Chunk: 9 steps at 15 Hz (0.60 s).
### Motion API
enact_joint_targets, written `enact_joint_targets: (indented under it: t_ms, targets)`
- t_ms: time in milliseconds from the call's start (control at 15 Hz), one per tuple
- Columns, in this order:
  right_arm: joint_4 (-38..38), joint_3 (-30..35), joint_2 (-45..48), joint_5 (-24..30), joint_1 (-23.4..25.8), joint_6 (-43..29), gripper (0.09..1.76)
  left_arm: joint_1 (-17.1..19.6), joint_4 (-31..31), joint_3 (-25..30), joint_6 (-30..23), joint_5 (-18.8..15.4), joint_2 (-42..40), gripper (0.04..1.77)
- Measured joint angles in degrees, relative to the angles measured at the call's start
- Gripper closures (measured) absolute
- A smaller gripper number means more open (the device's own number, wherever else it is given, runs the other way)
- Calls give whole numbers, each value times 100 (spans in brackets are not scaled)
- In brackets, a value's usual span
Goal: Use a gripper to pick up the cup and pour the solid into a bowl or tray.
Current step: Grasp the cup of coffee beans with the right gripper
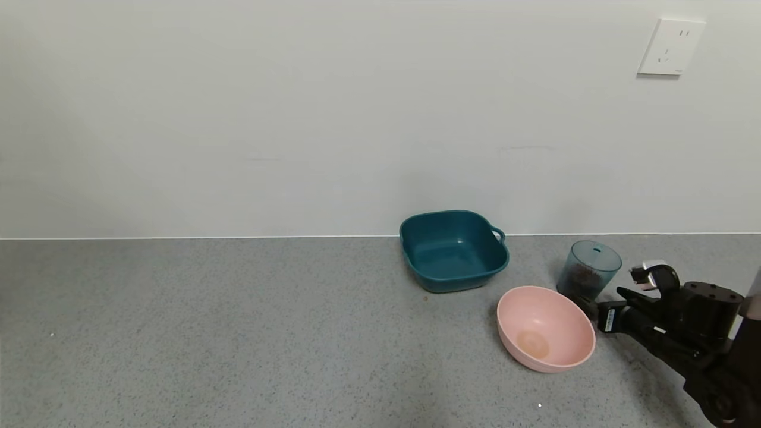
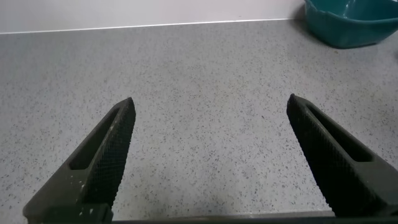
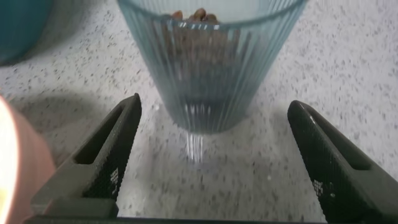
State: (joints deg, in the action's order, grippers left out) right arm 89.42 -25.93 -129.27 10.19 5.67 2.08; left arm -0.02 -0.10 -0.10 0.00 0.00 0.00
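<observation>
1. Nearest the head camera is the right gripper [image 1: 600,297], the black two-fingered end of the right arm, low on the speckled grey countertop [image 1: 238,333]. Its fingers are spread wide and hold nothing.
2. The landmark is the cup [image 1: 588,270], a small translucent blue-grey ribbed plastic tumbler standing upright on the countertop. The right gripper sits just beside it, on the side away from the wall, its fingers pointing at the cup's lower half.
3. In the right wrist view the cup [image 3: 208,62] stands centred ahead of the open gripper [image 3: 214,162], its base just beyond the fingertips and not yet between them. Its long axis is vertical, across the line of approach, so a short straight advance should bracket it.
4. The solid [image 1: 581,278], a pile of small dark brown pellets, fills the lower part of the cup.
5. The round pale pink plastic bowl [image 1: 546,328] lies just beside the cup, toward the camera and to the left. The dark teal square basin [image 1: 453,251] is farther left of the cup.
6. The left gripper [image 2: 208,162] is well away from the cup, over bare countertop, fingers apart and empty. The right arm is clearly nearer.
7. Hard to tell: the cup's rim is cut off in the right wrist view, and the pellets' depth is unclear through the ribs.
</observation>
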Motion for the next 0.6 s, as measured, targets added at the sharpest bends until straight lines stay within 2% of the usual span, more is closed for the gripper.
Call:
enact_joint_targets:
  t_ms: [600]
  targets:
    - [2, -629, -312, -17, -46, -9, 14, -2, 0, 0, 0, 0, 0, 6]
